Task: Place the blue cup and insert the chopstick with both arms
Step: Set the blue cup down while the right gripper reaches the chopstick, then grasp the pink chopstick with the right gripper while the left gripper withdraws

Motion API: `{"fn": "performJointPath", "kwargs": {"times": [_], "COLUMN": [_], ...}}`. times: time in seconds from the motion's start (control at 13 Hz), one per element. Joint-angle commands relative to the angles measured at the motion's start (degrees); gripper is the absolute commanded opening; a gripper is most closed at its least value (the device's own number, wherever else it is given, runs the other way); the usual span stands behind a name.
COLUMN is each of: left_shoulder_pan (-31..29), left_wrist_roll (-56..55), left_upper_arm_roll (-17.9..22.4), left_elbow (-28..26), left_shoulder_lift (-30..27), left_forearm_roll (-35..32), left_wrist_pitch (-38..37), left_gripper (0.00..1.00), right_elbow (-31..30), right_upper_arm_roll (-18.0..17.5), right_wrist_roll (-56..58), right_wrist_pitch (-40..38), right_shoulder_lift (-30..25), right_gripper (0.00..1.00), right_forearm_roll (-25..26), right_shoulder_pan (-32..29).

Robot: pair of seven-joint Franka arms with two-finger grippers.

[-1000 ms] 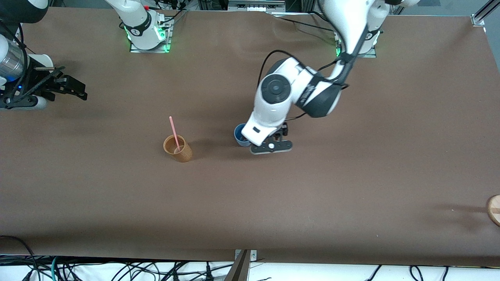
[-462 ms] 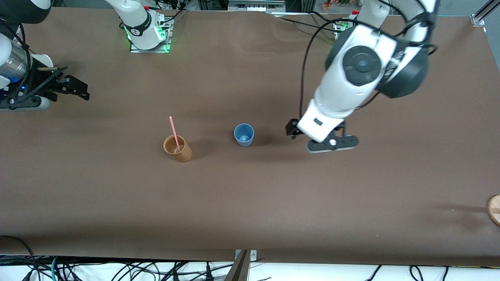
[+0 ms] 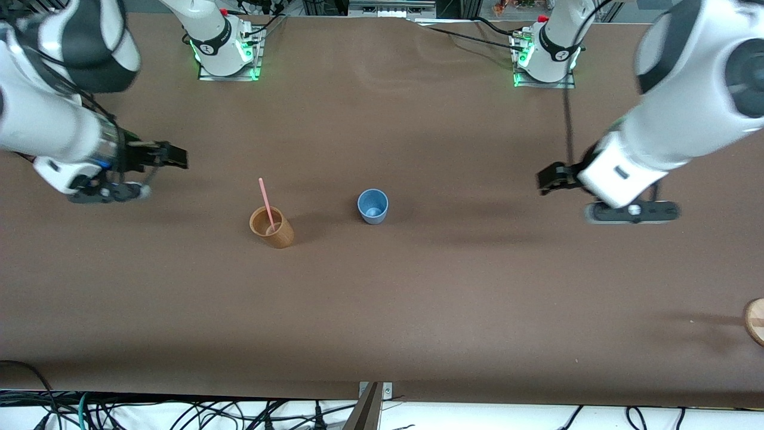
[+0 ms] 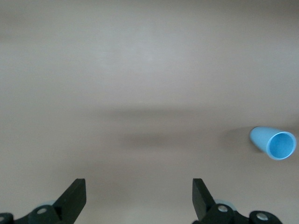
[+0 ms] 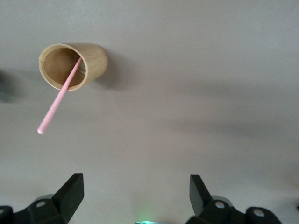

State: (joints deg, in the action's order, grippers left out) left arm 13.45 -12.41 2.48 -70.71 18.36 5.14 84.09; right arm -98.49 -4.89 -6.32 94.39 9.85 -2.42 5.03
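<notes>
The blue cup (image 3: 373, 206) stands upright by itself near the middle of the table, and it also shows in the left wrist view (image 4: 273, 142). The pink chopstick (image 3: 266, 204) leans in a tan cup (image 3: 272, 227) beside the blue cup, toward the right arm's end. My left gripper (image 3: 542, 179) hangs open and holds nothing, over bare table toward the left arm's end, well apart from the blue cup. My right gripper (image 3: 178, 159) is open and holds nothing, over the table toward the right arm's end. The right wrist view shows the tan cup (image 5: 86, 63) with the chopstick (image 5: 58, 100) in it.
A round wooden thing (image 3: 755, 322) pokes in at the table's edge at the left arm's end, near the front camera. The two arm bases (image 3: 227, 51) (image 3: 546, 57) stand along the table edge farthest from that camera.
The left arm has drawn away from the blue cup toward its own end of the table, leaving the cup standing. The right gripper has come in toward the tan cup.
</notes>
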Motion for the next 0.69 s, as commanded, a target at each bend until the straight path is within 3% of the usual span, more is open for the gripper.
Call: {"fn": "performJointPath", "kwargs": {"times": [0.0, 0.08, 0.31, 0.62], "left_shoulder_pan": [-7.61, -10.52, -13.96, -17.14], "left_wrist_roll": [7.04, 7.23, 7.49, 8.8], "left_upper_arm_roll": [-4.13, -5.98, -6.35, -6.35], "left_elbow": [-3.64, -4.69, -10.22, -14.09], "left_shoulder_lift": [-4.73, -6.31, -11.14, -13.17], "left_forearm_roll": [0.31, 0.14, -1.27, -1.18], "left_wrist_pitch": [-1.99, -2.78, -3.49, -2.88], "left_gripper": [1.0, 1.0, 1.0, 1.0], "right_elbow": [1.28, 1.28, 1.2, 1.02], "right_upper_arm_roll": [0.06, 0.06, 0.06, 0.06], "right_wrist_roll": [-4.84, -5.45, -6.51, -6.51], "right_wrist_pitch": [1.66, 2.2, 3.95, 5.62], "right_shoulder_lift": [3.5, 4.38, 6.93, 11.33], "right_gripper": [1.0, 1.0, 1.0, 0.99], "right_forearm_roll": [-0.74, -0.74, -1.7, -7.07], "right_shoulder_pan": [4.36, 5.94, 8.06, 8.24]}}
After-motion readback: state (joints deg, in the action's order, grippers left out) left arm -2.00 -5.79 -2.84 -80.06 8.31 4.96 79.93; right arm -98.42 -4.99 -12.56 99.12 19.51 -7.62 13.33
